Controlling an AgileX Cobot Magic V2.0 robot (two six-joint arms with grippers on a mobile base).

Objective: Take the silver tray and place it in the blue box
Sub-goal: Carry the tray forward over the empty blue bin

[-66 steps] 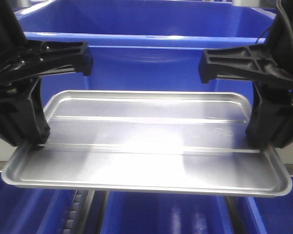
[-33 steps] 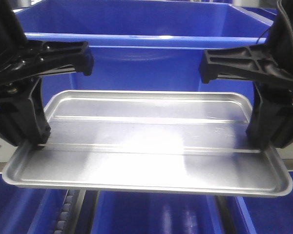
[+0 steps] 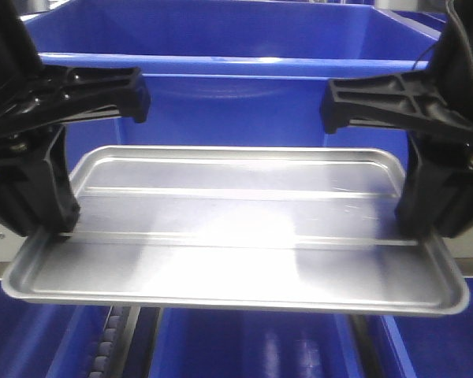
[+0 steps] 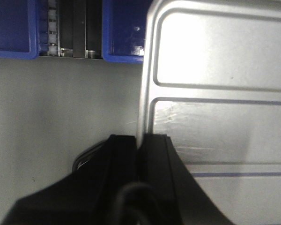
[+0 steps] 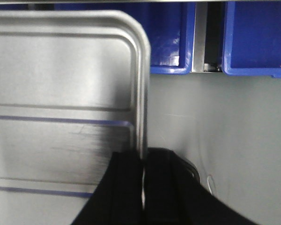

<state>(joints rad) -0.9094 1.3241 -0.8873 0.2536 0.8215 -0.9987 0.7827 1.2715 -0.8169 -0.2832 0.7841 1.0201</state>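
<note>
Silver tray (image 3: 236,228): held by both short ends, long side across the front view, roughly level. Recessed centre faces up, with two long ridges and strong glare mid-tray.

Position: outside the blue box (image 3: 236,114), in front of its near wall and below the rolled rim. None of the tray is over the box opening.

Left gripper (image 4: 138,140): clenched on the tray's left rim, one finger inside the rim and one outside, the metal edge pinched between them.

Right gripper (image 5: 144,157): the same on the right rim, clamped near the middle of that short end.

Under the tray ends, both wrist views show the grey floor well below; the tray is held clear of it.

The tray's near edge overhangs lower blue crates (image 3: 252,346). A roller track (image 3: 114,346) runs between two of them.
</note>
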